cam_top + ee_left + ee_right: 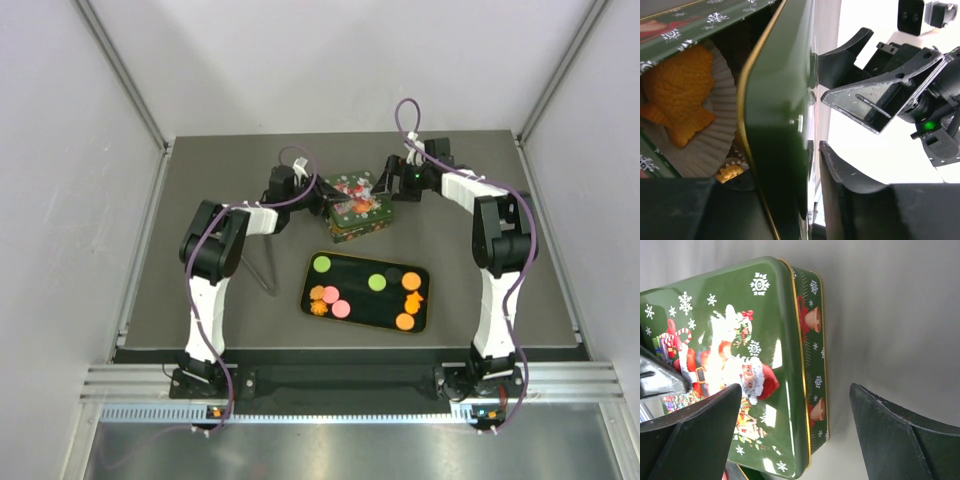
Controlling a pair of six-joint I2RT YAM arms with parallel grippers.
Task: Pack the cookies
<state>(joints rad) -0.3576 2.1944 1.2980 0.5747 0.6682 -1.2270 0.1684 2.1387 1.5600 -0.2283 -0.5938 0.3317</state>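
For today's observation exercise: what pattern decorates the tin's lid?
Green lid with white snowflakes and a red-hatted Santa; clearest in the right wrist view.

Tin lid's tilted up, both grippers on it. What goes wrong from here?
1. The tin lid stands tilted and seems pinched only at its edge by the left gripper. It may slip and drop onto the fish-shaped cookie in its paper cup.
2. The right gripper straddles the same lid with jaws open, close to the left gripper. The arms might clash or pull the lid against each other.
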